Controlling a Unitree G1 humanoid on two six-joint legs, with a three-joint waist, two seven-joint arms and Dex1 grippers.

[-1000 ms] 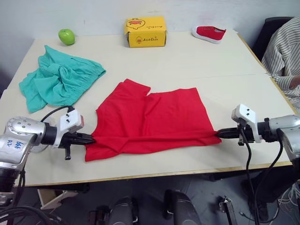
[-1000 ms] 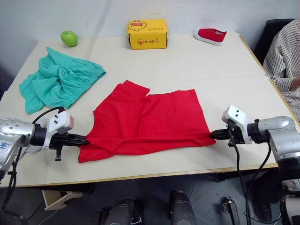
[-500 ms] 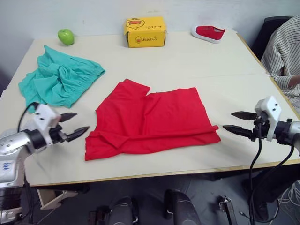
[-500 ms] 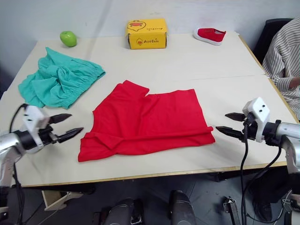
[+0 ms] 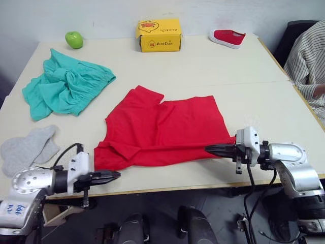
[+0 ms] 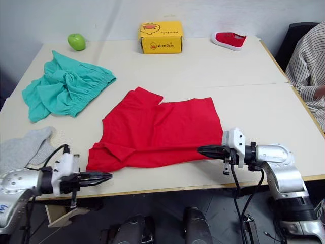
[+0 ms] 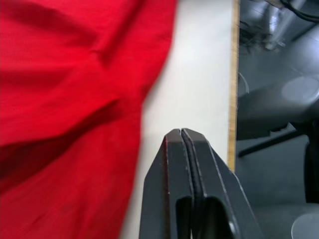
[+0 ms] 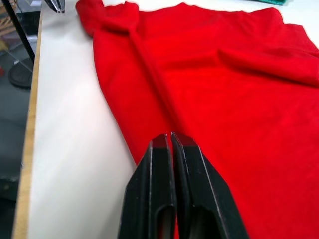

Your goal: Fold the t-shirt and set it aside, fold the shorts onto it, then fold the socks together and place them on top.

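Red cloth, the t-shirt (image 5: 165, 131), lies spread in the middle of the pale worktop (image 5: 244, 66), partly folded, with a sleeve pointing toward the far left and a rumpled corner at its near left. Its near edge runs close to the worktop's front edge.

The left hand (image 5: 116, 175) sits low at the front edge, just beside the shirt's near-left corner. In the left wrist view its two black fingers (image 7: 174, 164) are pressed together with nothing between them, their tips over bare worktop just off the red cloth.

The right hand (image 5: 209, 149) is at the shirt's near-right edge, pointing toward the robot's left. In the right wrist view its fingers (image 8: 162, 149) are all but together, only a thin slit between them, tips held a little above the hem of the cloth. Whether any cloth is caught between them cannot be told.

The shorts (image 5: 66, 84), teal-green and bunched, rest at the far left of the worktop, well apart from the shirt. The socks (image 5: 28, 148), light grey and fuzzy, lie at the near-left edge, overlapping one another.

Along the far edge stand a green apple (image 5: 74, 39), a yellow box (image 5: 158, 35) and a small red shoe (image 5: 227, 37). A person in a striped sleeve (image 5: 304, 56) sits at the right side.
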